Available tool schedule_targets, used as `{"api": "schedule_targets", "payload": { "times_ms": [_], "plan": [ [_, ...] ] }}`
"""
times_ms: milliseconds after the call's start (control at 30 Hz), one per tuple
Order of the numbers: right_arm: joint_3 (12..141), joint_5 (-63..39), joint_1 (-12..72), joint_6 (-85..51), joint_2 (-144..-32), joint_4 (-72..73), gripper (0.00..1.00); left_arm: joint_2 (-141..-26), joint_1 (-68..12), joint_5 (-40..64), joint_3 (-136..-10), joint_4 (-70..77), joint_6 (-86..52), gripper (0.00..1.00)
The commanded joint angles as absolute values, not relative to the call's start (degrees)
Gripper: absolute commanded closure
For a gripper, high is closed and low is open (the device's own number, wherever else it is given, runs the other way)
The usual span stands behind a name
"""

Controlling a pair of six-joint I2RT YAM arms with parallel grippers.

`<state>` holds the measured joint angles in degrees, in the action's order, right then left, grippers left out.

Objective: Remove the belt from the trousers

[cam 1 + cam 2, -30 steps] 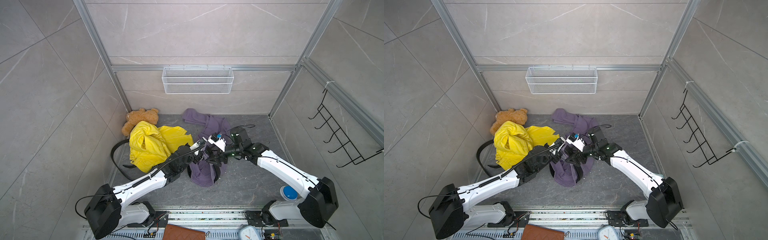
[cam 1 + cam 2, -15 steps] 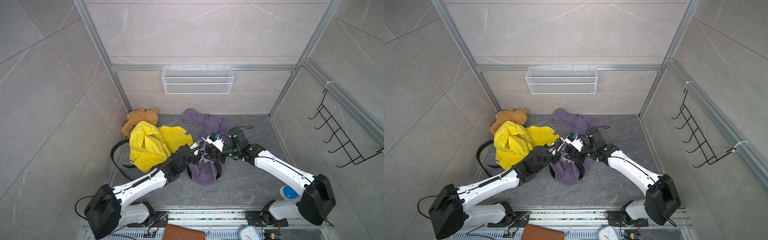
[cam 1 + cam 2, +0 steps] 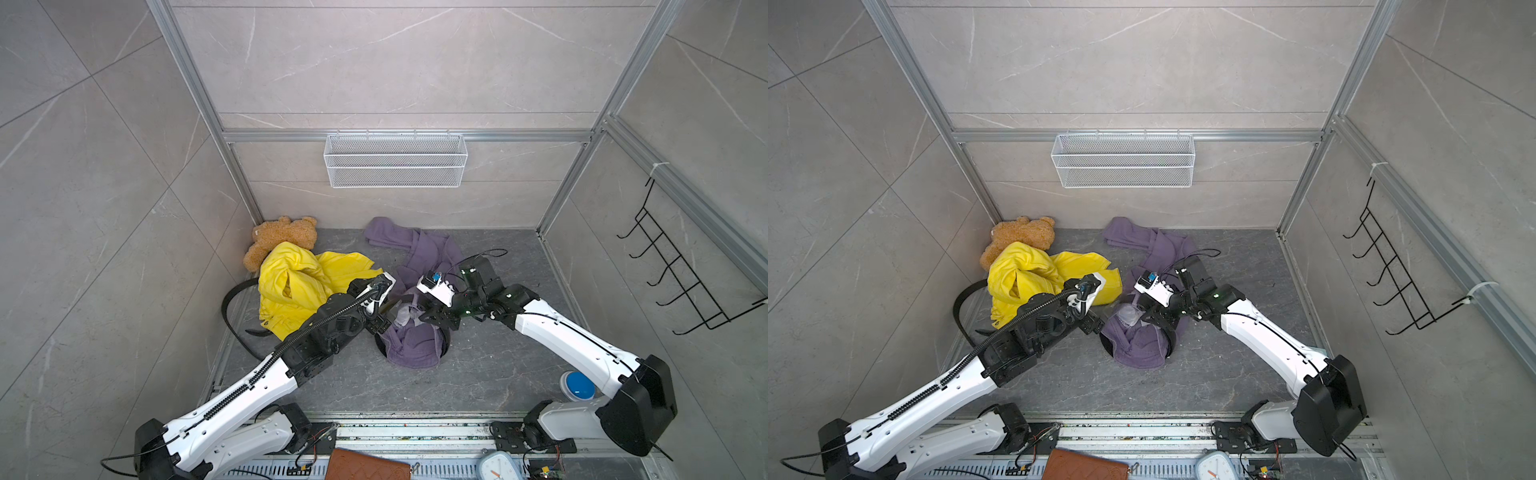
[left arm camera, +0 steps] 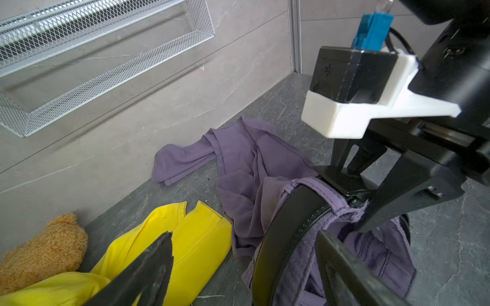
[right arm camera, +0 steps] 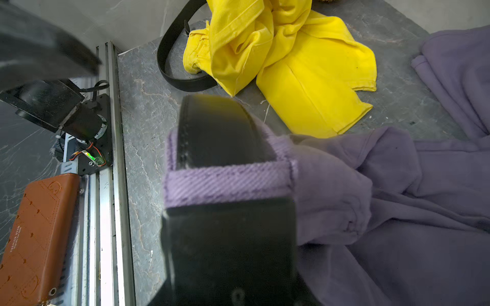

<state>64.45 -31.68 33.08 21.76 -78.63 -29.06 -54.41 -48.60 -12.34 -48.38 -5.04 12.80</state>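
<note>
Left wrist view: left end effector (image 4: 245,234) is wide, fingers (image 4: 148,267) far apart, nothing clamped. The black belt (image 4: 291,225) runs through the gap between them, not pinched. Same view: right end effector (image 4: 350,194) is narrowed onto the waistband of the purple trousers (image 4: 238,159), one finger on each side of the belt. It reads as a grip on the belt plus the waistband edge; exact contact is partly hidden.

Right wrist view: the belt (image 5: 217,132) fills the centre, blurred, passing under a purple belt loop (image 5: 228,182). So the belt is still threaded in the trousers (image 5: 397,212).

In both top views the left end effector (image 3: 384,318) and right end effector (image 3: 432,316) face each other across the bunched waist, close together, with a short black run of belt between them. The trousers' waist (image 3: 415,345) sits mid-worktop (image 3: 478,374) and the legs trail toward the back wall. A black belt arc (image 3: 446,337) shows at the near edge of the bundle.

Clutter:
- Yellow trousers (image 3: 299,286) lie just beside the purple ones on the left.
- A second black belt (image 3: 232,303) loops out from under the yellow trousers toward the left wall.
- A teddy bear (image 3: 282,237) sits in the back left corner, touching the yellow cloth.
- A wire basket (image 3: 395,160) hangs on the back wall and a hook rack (image 3: 681,286) on the right wall.
- A brown wallet (image 3: 365,467) and a clock (image 3: 500,467) lie on the front rail.
- A blue round item (image 3: 577,384) sits by the right arm base.
</note>
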Motion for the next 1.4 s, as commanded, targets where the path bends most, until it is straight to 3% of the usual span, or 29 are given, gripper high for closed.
{"api": "schedule_targets", "payload": {
  "times_ms": [0, 367, 667, 900, 1067, 1267, 1367],
  "plan": [
    [67.4, -32.4, 32.8, 24.1, -76.1, -30.1, 0.79, -55.6, -48.7, -11.9, -51.2, -7.5, 15.1, 0.15],
    [67.7, -33.0, 32.4, 24.2, -75.7, -30.1, 0.79, -57.8, -48.7, -9.8, -50.6, -7.9, 16.5, 0.18],
    [67.8, -33.4, 32.5, 24.0, -75.4, -30.1, 0.78, -61.6, -48.7, -10.5, -49.9, -3.9, 17.1, 0.25],
    [67.7, -35.1, 32.4, 23.9, -75.5, -30.1, 0.78, -65.1, -48.7, -12.6, -50.2, 1.6, 19.4, 0.46],
    [67.9, -35.6, 32.4, 24.0, -75.5, -30.0, 0.78, -68.3, -48.7, -11.2, -50.3, 5.2, 19.6, 0.66],
    [67.9, -36.2, 32.4, 24.0, -75.6, -30.3, 0.77, -70.0, -48.7, -11.7, -50.0, 9.0, 19.5, 0.76],
    [67.6, -35.2, 32.5, 24.1, -75.6, -30.3, 0.77, -69.6, -48.7, -11.6, -49.9, 9.6, 19.2, 0.90]
  ]
}}
